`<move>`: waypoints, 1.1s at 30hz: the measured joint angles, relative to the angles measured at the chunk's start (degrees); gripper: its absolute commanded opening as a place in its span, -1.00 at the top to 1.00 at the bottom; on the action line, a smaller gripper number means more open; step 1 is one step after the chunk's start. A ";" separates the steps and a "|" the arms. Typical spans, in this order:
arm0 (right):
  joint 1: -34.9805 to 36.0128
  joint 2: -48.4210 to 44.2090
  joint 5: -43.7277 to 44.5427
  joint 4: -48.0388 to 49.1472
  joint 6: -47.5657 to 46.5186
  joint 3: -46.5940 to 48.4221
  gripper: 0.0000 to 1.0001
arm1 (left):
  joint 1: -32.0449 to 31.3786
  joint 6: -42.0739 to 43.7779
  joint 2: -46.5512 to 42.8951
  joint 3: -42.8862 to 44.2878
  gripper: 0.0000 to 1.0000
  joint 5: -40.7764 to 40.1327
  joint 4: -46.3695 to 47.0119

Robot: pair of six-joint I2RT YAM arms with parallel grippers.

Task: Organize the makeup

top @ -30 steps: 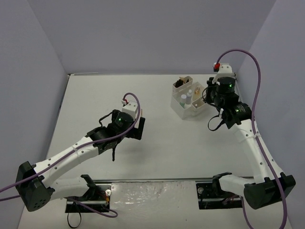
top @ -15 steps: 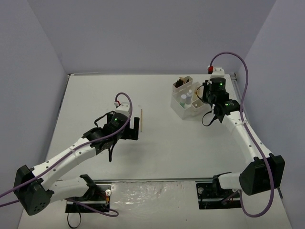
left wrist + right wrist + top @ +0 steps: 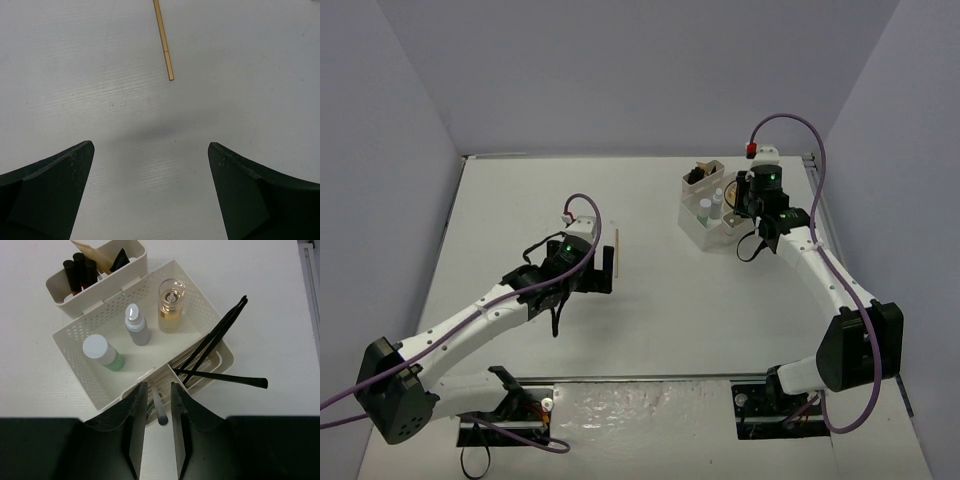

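Tan pencil (image 3: 618, 250) lies alone on the white counter (image 3: 520, 200), left of centre and well apart from the rest of the makeup. We see the left gripper (image 3: 605, 268) just beside it. In the left wrist view its fingers are spread wide and hold nothing, and the pencil lies just ahead of the gap. We judge that the spread is there to straddle this stray and pick it up.

To the far right stands the white box (image 3: 67, 337). From left to right its large compartment holds a green bottle (image 3: 104, 354), a grey bottle (image 3: 136, 326) and an amber bottle (image 3: 171, 304). All three stand upright. Black brushes (image 3: 216, 340) lean in the narrow near compartment, their tips poking over the right wall because they are too long to lie flat.

The right gripper (image 3: 158, 405) hovers at the near wall of the box. Its fingers are drawn close together, with a white pencil (image 3: 160, 412) in the slit between them. We cannot tell whether they pinch it. We judge this to be the placing of that pencil.
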 measured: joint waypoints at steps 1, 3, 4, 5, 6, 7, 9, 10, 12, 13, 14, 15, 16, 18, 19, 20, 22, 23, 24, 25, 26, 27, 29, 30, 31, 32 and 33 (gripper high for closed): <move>0.00 0.00 -0.13 0.14 0.22 -0.04 0.35 | 0.00 -0.13 0.56 0.00 -0.94 0.09 0.09; 0.00 0.00 -0.57 0.39 0.48 -0.07 0.25 | 0.00 -0.37 1.71 0.00 -0.94 0.20 0.19; 0.00 0.00 -0.85 0.43 0.59 -0.07 0.20 | 0.00 -0.49 2.27 0.00 -0.94 0.24 0.20; 0.00 0.00 -1.13 0.44 0.69 -0.08 0.15 | 0.00 -0.63 2.83 0.00 -0.94 0.27 0.21; 0.00 0.00 -1.42 0.46 0.77 -0.10 0.12 | 0.03 -0.83 3.35 0.00 -0.94 0.31 0.22; 0.00 0.00 -1.65 0.46 0.81 -0.08 0.08 | 0.08 -1.08 3.89 0.00 -0.94 0.40 0.23; 0.00 0.00 -2.49 0.43 0.93 -0.07 -0.07 | 0.25 -1.49 4.98 0.00 -0.94 0.65 0.28; 0.00 -0.01 -2.78 0.41 0.98 -0.07 -0.12 | 0.37 -1.65 5.45 0.00 -0.94 0.71 0.33; 0.00 -0.19 -3.87 0.17 1.21 -0.07 -0.27 | 0.64 -1.92 6.45 0.00 -0.94 1.04 0.58; 0.00 -0.48 -4.77 -0.19 1.26 -0.07 -0.32 | 0.70 -2.05 7.00 0.00 -0.94 1.25 0.75; 0.00 -0.87 -5.47 -0.49 1.42 -0.07 -0.41 | 0.74 -2.21 7.61 0.04 -0.94 1.46 0.99; 0.00 -1.54 -6.21 -0.85 1.64 -0.07 -0.46 | 0.74 -2.40 8.30 0.15 -0.94 1.59 1.13; 0.00 -2.33 -6.86 -1.17 1.85 -0.06 -0.51 | 0.79 -2.62 9.13 0.40 -0.94 1.70 1.20; 0.00 -4.64 -7.81 -1.63 2.39 -0.03 -0.64 | 1.00 -2.97 11.39 1.47 -0.90 2.04 1.35; 0.00 -6.03 -8.17 -1.77 2.49 0.01 -0.66 | 1.13 -3.09 12.61 2.21 -0.89 2.25 1.46; 0.00 -7.81 -8.47 -2.05 2.69 0.08 -0.72 | 1.24 -3.20 13.85 3.02 -0.87 2.49 1.48; 0.00 -11.72 -8.91 -2.91 3.13 0.09 -0.83 | 1.69 -3.37 16.37 4.94 -0.82 3.12 1.76; 0.00 -13.76 -9.02 -3.23 3.34 0.10 -0.88 | 1.99 -3.42 17.74 6.13 -0.80 3.39 1.84; 0.00 -15.83 -9.08 -3.45 3.55 0.10 -0.92 | 2.35 -3.46 19.28 7.44 -0.78 3.70 1.97; 0.00 -17.90 -9.10 -3.65 3.77 0.10 -0.95 | 2.79 -3.50 21.08 8.88 -0.73 4.03 2.16; 0.00 -19.83 -9.10 -3.88 3.92 0.09 -0.98 | 3.24 -3.53 22.77 10.09 -0.68 4.30 2.46; 0.00 -21.70 -9.10 -4.11 4.05 0.08 -0.99 | 3.65 -3.54 24.29 11.04 -0.65 4.57 2.85; 0.00 -25.10 -9.08 -4.33 4.41 -0.35 -1.00 | 4.69 -3.65 27.21 12.99 -0.59 5.24 2.79; 0.00 -26.76 -9.06 -4.37 4.66 -0.89 -1.00 | 5.24 -3.71 28.74 14.07 -0.55 5.61 2.58; 0.00 -28.49 -9.02 -4.37 4.99 -1.81 -1.00 | 5.79 -3.74 30.41 15.35 -0.49 5.96 2.42; 0.00 -29.89 -8.85 -4.80 5.16 -2.76 -1.00 | 6.17 -3.79 32.16 16.68 -0.42 6.16 2.50; 0.00 -31.25 -8.67 -5.29 5.32 -3.72 -1.00 | 6.52 -3.85 33.92 18.03 -0.36 6.33 2.61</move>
